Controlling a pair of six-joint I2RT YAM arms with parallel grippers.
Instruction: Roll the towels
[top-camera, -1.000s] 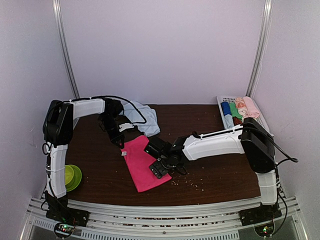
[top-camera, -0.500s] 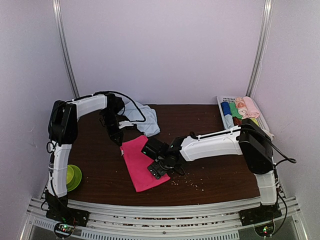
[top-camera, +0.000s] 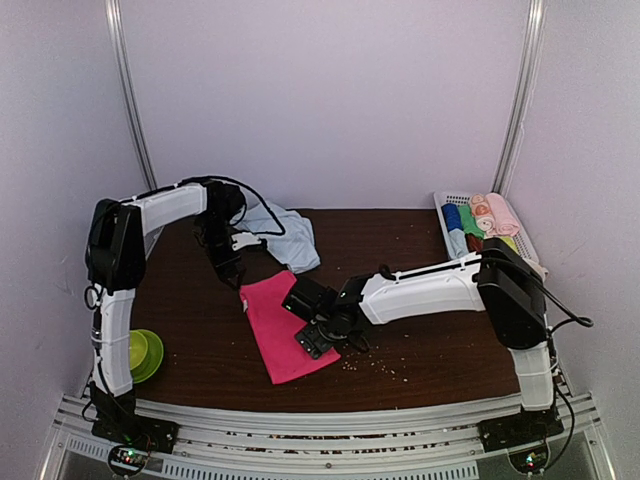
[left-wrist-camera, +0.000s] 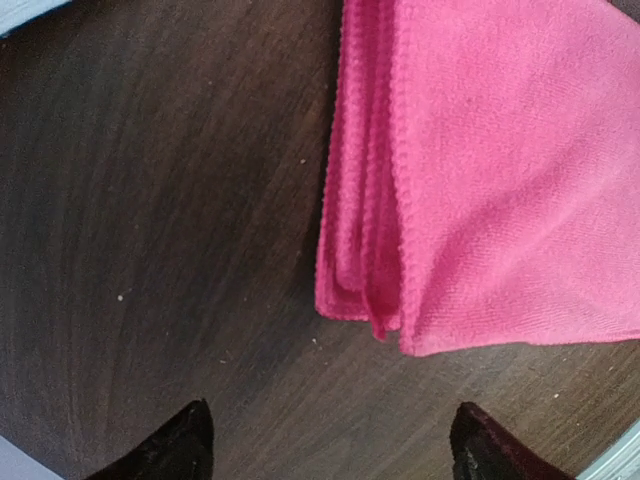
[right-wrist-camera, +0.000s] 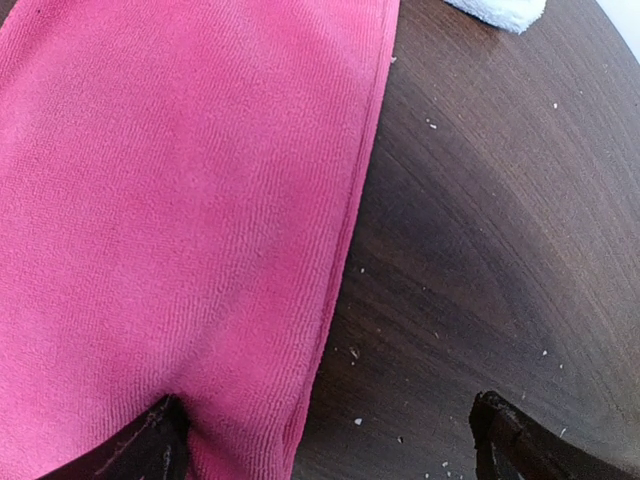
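The magenta-pink towel (top-camera: 285, 325) lies folded flat on the dark table; its layered corner (left-wrist-camera: 365, 300) shows in the left wrist view. My left gripper (top-camera: 238, 275) (left-wrist-camera: 333, 450) hovers open just off that corner, with bare table between its fingertips. My right gripper (top-camera: 318, 338) (right-wrist-camera: 330, 445) is open over the towel's right edge (right-wrist-camera: 345, 260), with one fingertip (right-wrist-camera: 150, 445) over the cloth and the other over the wood. The light blue towel (top-camera: 285, 235) lies crumpled at the back, behind the left arm.
A white basket (top-camera: 445, 205) at the back right holds several small coloured rolls. A green bowl (top-camera: 145, 355) sits at the front left beside the left arm's base. Crumbs (top-camera: 375, 365) dot the table right of the pink towel.
My left gripper went from shut to open, let go of the pink towel's corner and drew back a little. The right gripper stayed open and barely moved.
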